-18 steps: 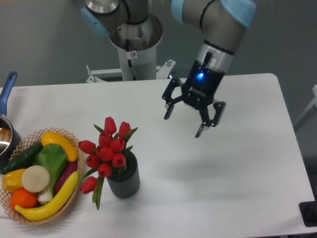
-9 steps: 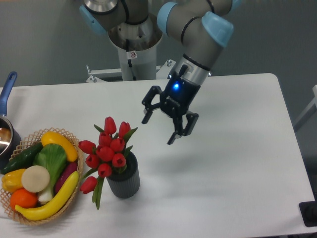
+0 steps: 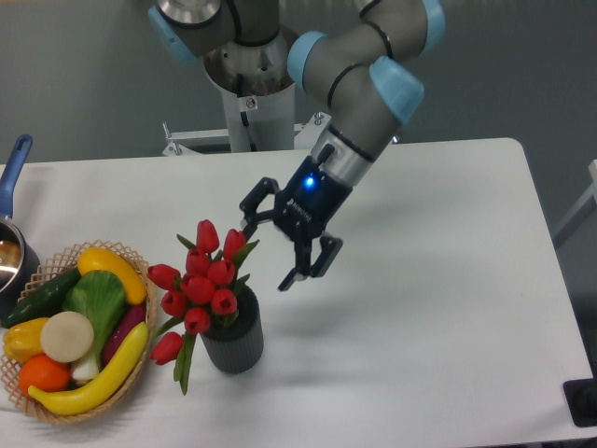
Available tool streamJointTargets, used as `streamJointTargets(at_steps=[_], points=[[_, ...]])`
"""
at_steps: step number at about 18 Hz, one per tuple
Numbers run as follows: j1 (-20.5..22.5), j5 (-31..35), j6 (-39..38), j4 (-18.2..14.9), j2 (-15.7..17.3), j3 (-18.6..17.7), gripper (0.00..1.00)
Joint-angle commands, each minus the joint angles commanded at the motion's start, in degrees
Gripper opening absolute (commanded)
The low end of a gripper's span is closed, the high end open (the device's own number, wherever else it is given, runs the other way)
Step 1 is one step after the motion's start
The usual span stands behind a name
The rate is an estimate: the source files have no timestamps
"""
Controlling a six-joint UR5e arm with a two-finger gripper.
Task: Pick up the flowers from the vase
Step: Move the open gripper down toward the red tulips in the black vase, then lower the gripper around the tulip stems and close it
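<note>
The flowers (image 3: 201, 285) are a bunch of red tulips with green leaves and stems, standing in the vase (image 3: 233, 339), a short dark grey ribbed cylinder left of the table's middle. A few buds and leaves droop over its left side. My gripper (image 3: 268, 254) is open and empty. It hangs just right of the topmost tulips, a little above them. Its left fingertip (image 3: 248, 227) is close to the upper right bud.
A wicker basket (image 3: 65, 411) of colourful fruit and vegetables stands at the front left, next to the vase. A metal pot with a blue handle (image 3: 13, 168) is at the left edge. The arm's base (image 3: 252, 84) rises behind the table.
My gripper has moved left and down across the table, from right of centre to just beside the tulips. It has stayed open. The flowers and vase have not moved.
</note>
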Motion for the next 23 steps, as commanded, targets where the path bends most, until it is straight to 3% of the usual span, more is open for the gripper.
streamJointTargets(at_steps=[11, 23], points=[[-2.11, -1.06, -4.57, 0.26, -2.46, 2.9, 1.0], [-3.69, -0.7, -6.24, 2.37, -4.22, 3.25, 1.0]])
